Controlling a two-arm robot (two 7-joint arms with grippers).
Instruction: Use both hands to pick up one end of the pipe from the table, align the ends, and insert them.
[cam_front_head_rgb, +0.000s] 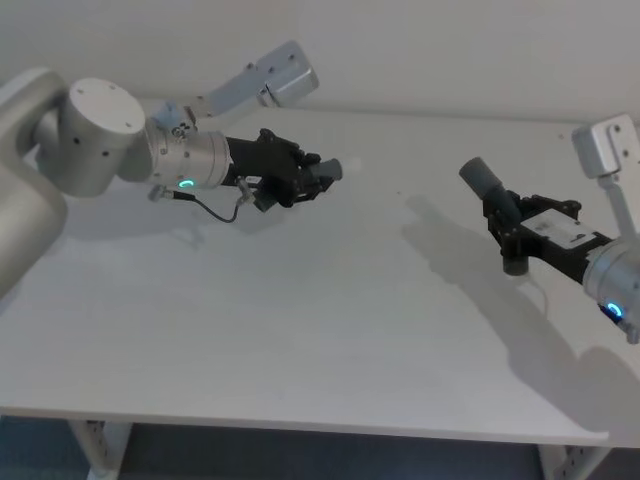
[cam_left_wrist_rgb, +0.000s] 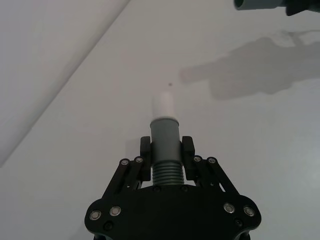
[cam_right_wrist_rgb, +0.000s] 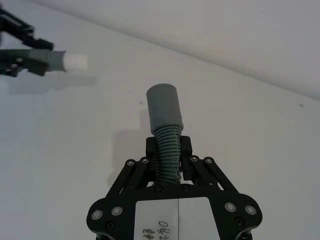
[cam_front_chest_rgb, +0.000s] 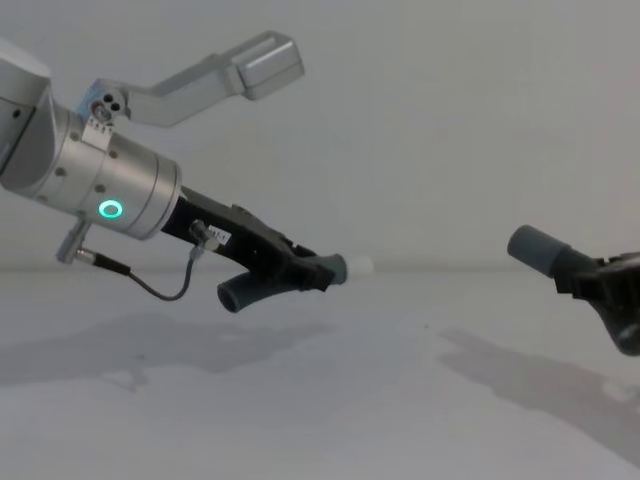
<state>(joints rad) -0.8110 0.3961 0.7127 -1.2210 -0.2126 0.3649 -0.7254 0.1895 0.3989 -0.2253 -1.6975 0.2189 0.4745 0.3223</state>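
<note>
Both pipe pieces are held in the air above the table (cam_front_head_rgb: 300, 340). My left gripper (cam_front_head_rgb: 308, 180) is shut on one dark-grey piece (cam_left_wrist_rgb: 165, 137); its whitish tip (cam_left_wrist_rgb: 163, 105) points right, and its bent dark end (cam_front_chest_rgb: 235, 294) hangs below the fingers. My right gripper (cam_front_head_rgb: 507, 222) is shut on the ribbed neck of the other piece (cam_right_wrist_rgb: 167, 150), whose wider grey socket (cam_right_wrist_rgb: 163, 107) points up and left. In the chest view the tip (cam_front_chest_rgb: 358, 266) and the socket (cam_front_chest_rgb: 533, 248) face each other across a wide gap, the socket slightly higher.
The white wall rises right behind the table's far edge (cam_front_head_rgb: 450, 115). Shadows of both arms fall on the tabletop. The table's front edge (cam_front_head_rgb: 300, 425) runs along the bottom of the head view.
</note>
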